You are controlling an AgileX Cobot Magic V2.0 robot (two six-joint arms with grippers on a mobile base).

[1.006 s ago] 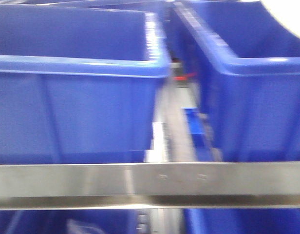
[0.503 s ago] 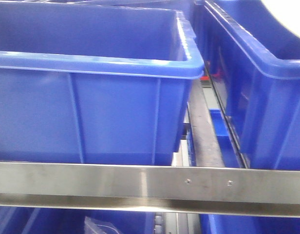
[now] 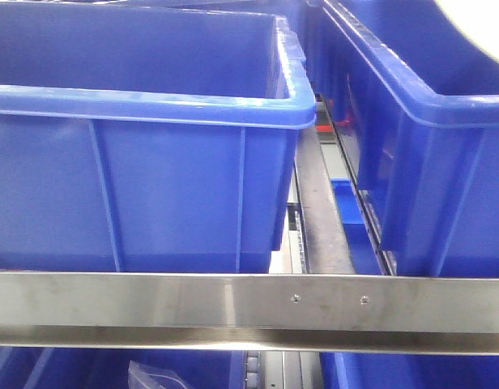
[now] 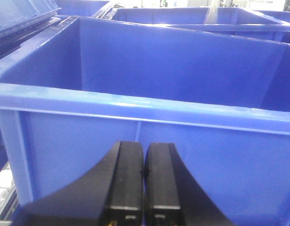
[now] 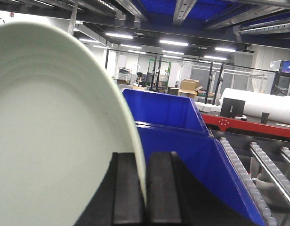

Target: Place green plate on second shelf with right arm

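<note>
**Warehouse racking all around as the right gripper is pinching the plate on edge**

Strip lights are glowing across a wide warehouse ceiling, with racking, cartons and a red beam (image 5: 258,126) lying far behind the right arm. Closer in, the right gripper (image 5: 145,193) is clamping its two black fingers (image 5: 128,193) narrowly on the rim of the green plate (image 5: 55,132). The plate is standing nearly on edge and filling the left half of the right wrist view, with its faint rings facing the camera. Just past the plate an open blue bin (image 5: 168,113) is sitting, and roller tracks (image 5: 244,169) are running along to the right of it.

The left gripper (image 4: 144,183) is holding nothing, its fingers pressing flat against each other. It is hanging just in front of the near wall of a deep blue tub (image 4: 135,70), with more blue containers lining up behind.

From the front camera, a steel shelf rail (image 3: 249,312) is crossing the lower frame. Above it the left crate (image 3: 152,186) and the right crate (image 3: 428,162) are sitting apart, with a grey track (image 3: 318,219) running between them. A pale curved patch (image 3: 476,16) is showing in the top right corner; whether it is the plate, I cannot tell.
</note>
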